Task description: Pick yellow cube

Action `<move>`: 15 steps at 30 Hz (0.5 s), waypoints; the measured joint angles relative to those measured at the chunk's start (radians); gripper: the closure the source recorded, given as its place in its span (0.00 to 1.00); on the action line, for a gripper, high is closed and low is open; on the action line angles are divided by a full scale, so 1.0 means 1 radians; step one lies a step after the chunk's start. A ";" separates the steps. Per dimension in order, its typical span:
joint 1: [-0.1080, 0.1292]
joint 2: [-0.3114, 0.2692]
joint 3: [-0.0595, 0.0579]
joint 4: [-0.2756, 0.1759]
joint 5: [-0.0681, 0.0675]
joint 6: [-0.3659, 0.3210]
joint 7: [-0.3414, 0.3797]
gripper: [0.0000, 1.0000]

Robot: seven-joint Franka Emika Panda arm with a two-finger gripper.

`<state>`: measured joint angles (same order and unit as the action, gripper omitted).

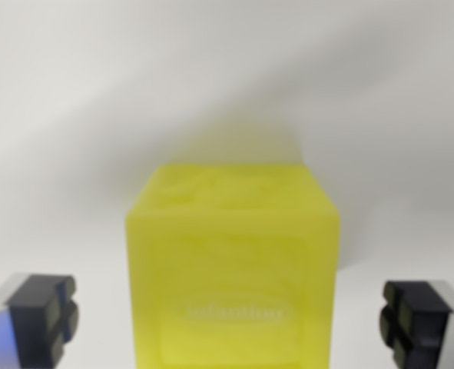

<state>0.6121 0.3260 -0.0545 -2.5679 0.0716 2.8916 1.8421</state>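
Between the open gripper (230, 319) fingers – untouched – sits the yellow cube (233, 269)

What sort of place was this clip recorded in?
Probably a lab or test bench, though little shows. A plain white surface fills the view, with a single yellow cube standing between the open fingers of the gripper.

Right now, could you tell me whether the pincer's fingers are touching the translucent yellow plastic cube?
Apart. The wrist view shows pale surface between the cube and each finger.
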 joint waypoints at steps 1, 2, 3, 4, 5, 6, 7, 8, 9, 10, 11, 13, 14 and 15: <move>0.000 0.005 0.000 0.001 0.002 0.004 -0.001 0.00; 0.001 0.011 0.000 0.003 0.004 0.008 -0.003 0.00; 0.001 0.016 0.000 0.004 0.007 0.012 -0.004 0.00; 0.001 0.022 0.000 0.005 0.009 0.016 -0.006 0.00; 0.002 0.027 0.000 0.006 0.011 0.020 -0.007 0.00; 0.002 0.032 0.001 0.008 0.014 0.024 -0.009 0.00; 0.003 0.038 0.001 0.009 0.016 0.028 -0.011 0.00; 0.003 0.043 0.001 0.011 0.018 0.032 -0.012 0.00; 0.004 0.049 0.001 0.012 0.021 0.036 -0.014 0.00; 0.004 0.054 0.001 0.014 0.024 0.040 -0.016 0.00; 0.004 0.059 0.001 0.015 0.027 0.044 -0.018 0.00; 0.005 0.070 0.001 0.018 0.032 0.051 -0.022 0.00; 0.006 0.076 0.002 0.020 0.035 0.055 -0.024 0.00; 0.006 0.081 0.002 0.021 0.038 0.059 -0.026 0.00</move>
<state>0.6185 0.4069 -0.0528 -2.5466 0.1097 2.9506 1.8160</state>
